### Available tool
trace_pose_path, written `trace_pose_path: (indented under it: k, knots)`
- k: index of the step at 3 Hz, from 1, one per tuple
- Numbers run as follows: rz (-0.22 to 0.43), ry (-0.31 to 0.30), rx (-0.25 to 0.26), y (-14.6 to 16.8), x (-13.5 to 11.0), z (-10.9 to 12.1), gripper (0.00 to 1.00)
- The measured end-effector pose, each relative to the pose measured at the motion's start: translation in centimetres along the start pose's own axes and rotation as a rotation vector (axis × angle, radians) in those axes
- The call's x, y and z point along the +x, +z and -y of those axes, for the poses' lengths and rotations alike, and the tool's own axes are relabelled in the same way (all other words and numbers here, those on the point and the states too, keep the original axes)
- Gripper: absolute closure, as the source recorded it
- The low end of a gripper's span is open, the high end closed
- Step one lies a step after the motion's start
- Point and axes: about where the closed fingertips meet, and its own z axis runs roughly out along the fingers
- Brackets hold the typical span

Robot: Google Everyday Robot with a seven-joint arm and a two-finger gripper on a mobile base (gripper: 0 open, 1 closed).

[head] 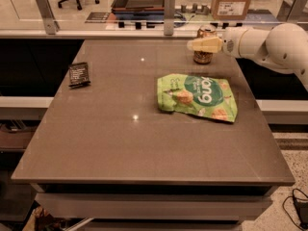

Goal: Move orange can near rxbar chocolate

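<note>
Orange-amber cylindrical drink can (203, 57) stands at the far right of your grey tabletop (120, 148). The cream gripper (198, 43) lies across its front; you cannot tell whether it grips. The green snack bag (197, 97) lies near, and the black-wrapped flat rxbar (79, 74) is well apart, far left.

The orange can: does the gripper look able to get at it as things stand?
Probably yes. The gripper is at the orange can near the far edge of the table, reaching in from the right. The green snack bag lies apart, nearer the camera, so nothing seems to block it.
</note>
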Motion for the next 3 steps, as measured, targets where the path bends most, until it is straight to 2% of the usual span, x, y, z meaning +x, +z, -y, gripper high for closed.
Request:
trace_pose_path:
  k: [1,3]
  knots:
    - [0.028,-0.002,-0.012,0.78,0.14,-0.35,0.19]
    - [0.025,-0.001,-0.02,1.21,0.2,-0.79,0.64]
